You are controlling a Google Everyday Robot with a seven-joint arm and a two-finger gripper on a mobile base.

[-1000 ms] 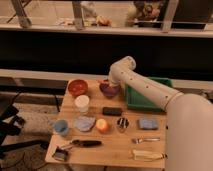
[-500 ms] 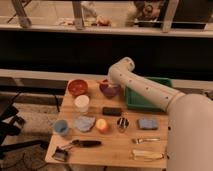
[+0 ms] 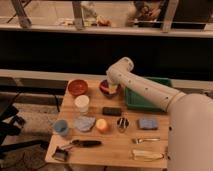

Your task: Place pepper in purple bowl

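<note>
The pepper itself I cannot make out; my white arm (image 3: 150, 92) reaches from the near right across the desk (image 3: 112, 145), elbow bent, gripper (image 3: 112, 88) down over the purple bowl (image 3: 106, 89). Whether my jaws are parted or closed, I cannot tell, nor whether they have shifted since half a second ago.

Single camera view: the light wooden table (image 3: 112, 145) is seen from above its near edge, looking toward the far glass railing (image 3: 100, 15); the gripper (image 3: 111, 88) hangs mid-distance.

Dim, warm, blurry view; pincer (image 3: 111, 88) over the purple bowl (image 3: 106, 89), dark background.
</note>
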